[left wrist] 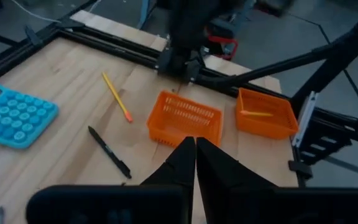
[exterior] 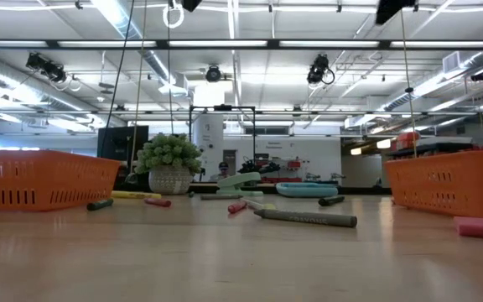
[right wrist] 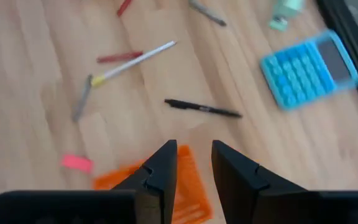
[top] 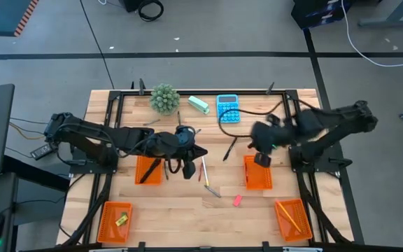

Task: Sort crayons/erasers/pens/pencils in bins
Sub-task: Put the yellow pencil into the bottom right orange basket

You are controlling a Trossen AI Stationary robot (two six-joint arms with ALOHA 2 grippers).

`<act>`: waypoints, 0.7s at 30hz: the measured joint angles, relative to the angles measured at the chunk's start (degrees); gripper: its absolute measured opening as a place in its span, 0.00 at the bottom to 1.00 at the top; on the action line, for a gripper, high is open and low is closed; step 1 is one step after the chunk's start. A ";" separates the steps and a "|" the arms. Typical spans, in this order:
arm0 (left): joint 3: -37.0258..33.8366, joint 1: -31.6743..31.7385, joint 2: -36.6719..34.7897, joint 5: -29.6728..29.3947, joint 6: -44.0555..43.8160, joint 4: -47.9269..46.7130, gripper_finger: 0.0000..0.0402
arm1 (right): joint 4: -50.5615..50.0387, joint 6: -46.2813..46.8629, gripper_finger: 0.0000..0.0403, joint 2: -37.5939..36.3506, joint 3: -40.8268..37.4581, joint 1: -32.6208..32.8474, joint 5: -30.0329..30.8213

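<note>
Orange bins mark the corners of the work; taking the blue calculator as landmark, a black pen lies just beside it on the wooden surface, pencils and crayons farther off. Left pincer is pinched together, empty, above the surface. Right pincer stands partly parted, holding nothing, over a bin. Descending crooked, it could nudge the pen away.

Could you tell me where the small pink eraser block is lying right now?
In the high view, the small pink eraser block lies on the bare wood near the table's front, to the left of both the right-centre orange bin and the front-right one.
</note>
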 joint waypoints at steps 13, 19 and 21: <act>-0.07 -0.77 -6.01 -0.29 -0.69 -2.13 0.05 | 0.34 -56.49 0.26 15.04 -0.89 -23.18 -18.24; 0.07 -0.62 -7.65 -5.71 -4.39 -1.61 0.05 | 1.44 -67.68 0.26 18.41 -6.34 -28.15 -22.06; 0.06 -0.70 -7.66 -6.95 -6.16 -2.60 0.04 | 3.13 -69.81 0.26 18.40 -9.63 -28.55 -22.18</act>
